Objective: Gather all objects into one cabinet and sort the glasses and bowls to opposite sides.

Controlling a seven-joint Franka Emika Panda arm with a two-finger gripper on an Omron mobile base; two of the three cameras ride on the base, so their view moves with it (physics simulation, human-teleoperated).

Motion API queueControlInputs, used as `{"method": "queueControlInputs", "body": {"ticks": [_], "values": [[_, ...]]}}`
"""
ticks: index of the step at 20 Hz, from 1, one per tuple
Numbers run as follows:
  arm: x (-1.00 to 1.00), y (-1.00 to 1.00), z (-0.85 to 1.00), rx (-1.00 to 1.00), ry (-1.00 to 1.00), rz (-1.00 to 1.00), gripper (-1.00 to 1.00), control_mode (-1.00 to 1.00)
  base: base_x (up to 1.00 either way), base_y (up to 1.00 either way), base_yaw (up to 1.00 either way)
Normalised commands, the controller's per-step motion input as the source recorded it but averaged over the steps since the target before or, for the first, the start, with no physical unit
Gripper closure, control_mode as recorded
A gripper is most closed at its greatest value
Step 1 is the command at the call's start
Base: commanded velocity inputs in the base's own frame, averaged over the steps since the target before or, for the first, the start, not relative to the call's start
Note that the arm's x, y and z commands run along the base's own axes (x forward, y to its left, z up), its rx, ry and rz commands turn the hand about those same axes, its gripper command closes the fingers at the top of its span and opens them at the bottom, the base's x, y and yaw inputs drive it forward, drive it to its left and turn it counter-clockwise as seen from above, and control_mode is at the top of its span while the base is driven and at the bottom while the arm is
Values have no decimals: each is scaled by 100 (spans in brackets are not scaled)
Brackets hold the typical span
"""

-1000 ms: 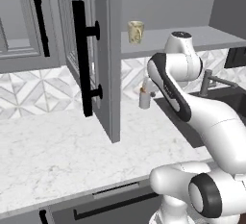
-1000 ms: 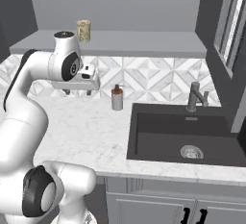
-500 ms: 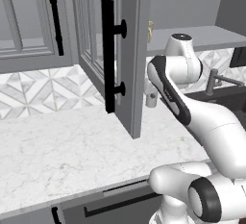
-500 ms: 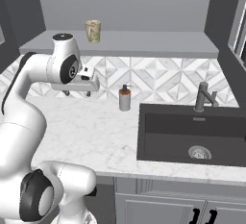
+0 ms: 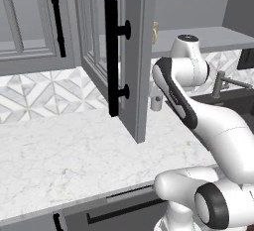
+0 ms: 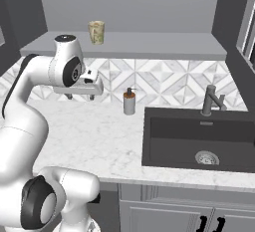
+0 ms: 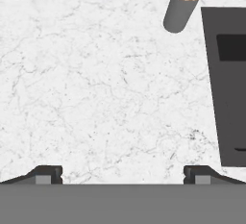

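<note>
A beige glass [image 6: 96, 32] stands upright on the cabinet's grey shelf [image 6: 149, 44]. From the left it peeks past the edge [image 5: 155, 31] of the open cabinet door [image 5: 136, 51], which has a long black handle [image 5: 112, 56]. My gripper [image 6: 80, 95] hangs below and slightly left of that glass, over the marble counter [image 7: 105, 88], pointing down. It is open, with nothing between its fingertips [image 7: 45, 172]. The bowls are out of view.
A grey soap dispenser [image 6: 129, 101] stands on the counter to the right of the gripper, by the backsplash. Beyond it lie the dark sink [image 6: 199, 141] and its faucet [image 6: 209, 100]. The open door juts out over the counter's left part. A closed cabinet [image 5: 30, 22] is further left.
The whole picture has shifted to the right in both base views, so the base has moved, mostly in the first half second. The gripper has stayed open.
</note>
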Motion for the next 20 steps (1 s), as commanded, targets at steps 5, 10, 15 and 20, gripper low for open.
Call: {"method": "queueControlInputs", "body": {"ticks": [5,10,15,20], "values": [[0,0,3,0,0,0,-100,-100,0,0,0],[3,0,52,0,-11,0,-100,-100,0,0,0],[15,0,69,0,-15,0,-100,-100,0,0,0],[29,0,52,0,-21,0,-100,-100,0,0,0]]}}
